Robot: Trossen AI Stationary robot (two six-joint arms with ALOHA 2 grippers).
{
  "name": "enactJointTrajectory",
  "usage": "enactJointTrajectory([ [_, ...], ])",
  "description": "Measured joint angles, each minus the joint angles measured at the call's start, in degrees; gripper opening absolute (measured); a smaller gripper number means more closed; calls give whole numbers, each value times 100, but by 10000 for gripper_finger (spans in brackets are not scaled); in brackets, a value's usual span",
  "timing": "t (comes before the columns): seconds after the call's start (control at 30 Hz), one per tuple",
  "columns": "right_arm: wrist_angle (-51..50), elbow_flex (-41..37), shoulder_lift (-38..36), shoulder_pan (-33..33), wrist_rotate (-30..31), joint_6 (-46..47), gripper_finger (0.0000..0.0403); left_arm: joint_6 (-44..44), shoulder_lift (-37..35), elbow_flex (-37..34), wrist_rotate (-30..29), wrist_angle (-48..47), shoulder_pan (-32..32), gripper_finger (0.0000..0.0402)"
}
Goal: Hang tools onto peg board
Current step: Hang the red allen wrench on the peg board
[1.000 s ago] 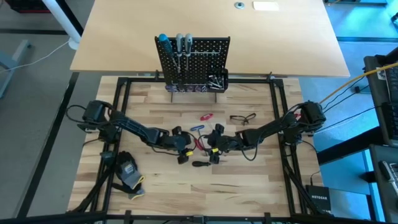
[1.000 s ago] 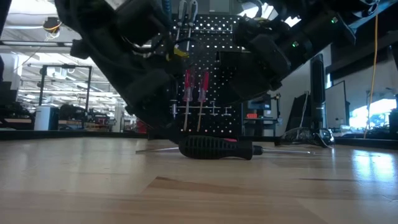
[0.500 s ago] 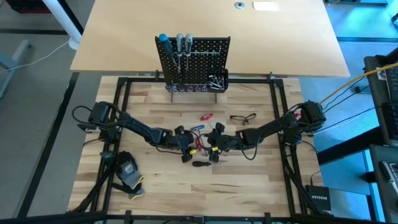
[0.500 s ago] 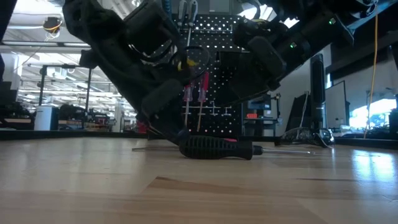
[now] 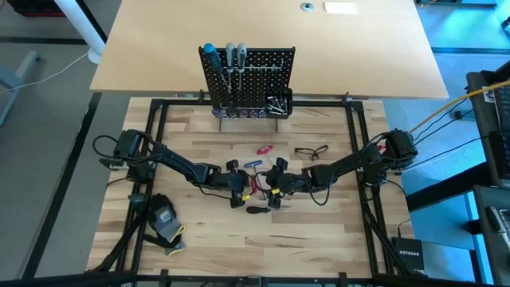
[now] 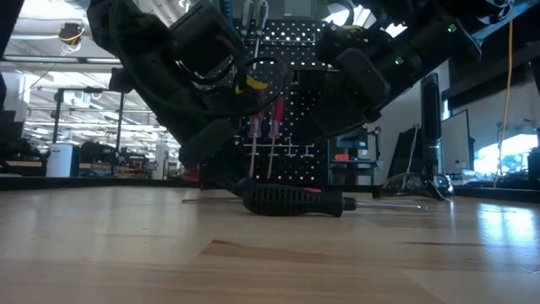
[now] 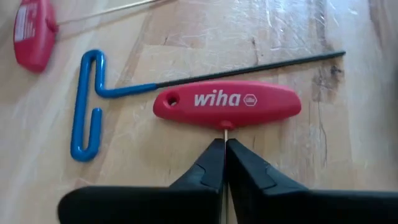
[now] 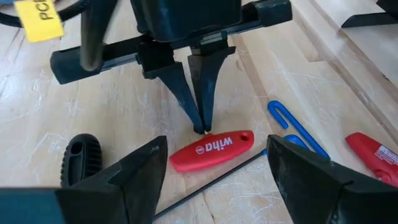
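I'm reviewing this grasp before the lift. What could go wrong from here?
The left gripper is shut on only the thin shaft of the red-handled tool, so the handle may swing or slip when lifted. The blue T-shaped key lies against it and could get dragged. The open right gripper hovers close, risking a bump.

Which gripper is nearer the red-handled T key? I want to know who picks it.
Left. The left gripper is shut on the shaft of the red-handled T key; the right gripper hangs open just above.

T-handle key (image 7: 227,104) beside bent key (image 7: 87,106)
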Motion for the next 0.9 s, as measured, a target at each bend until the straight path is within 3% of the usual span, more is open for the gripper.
enactJointTrajectory([
  [0.23, -162, 60, -56, 0, -123, -624, 276, 413, -179, 24, -120, -143, -52, 3],
  [0.33, -504, 281, -363, 2, 229, -693, 276, 619, -500, -8, -507, -360, -202, 2],
  [0.53, -679, 348, -1207, 229, 257, -694, 276, 881, -1286, -39, -1557, -582, -590, 1],
  [0.7, -703, 350, -1637, 488, 650, -695, 276, 1275, -1857, -28, -2458, -481, -928, 1],
  [0.9, -662, 342, -1663, 540, 739, -697, 275, 1963, -2215, -23, -2725, 123, -1038, 0],
])
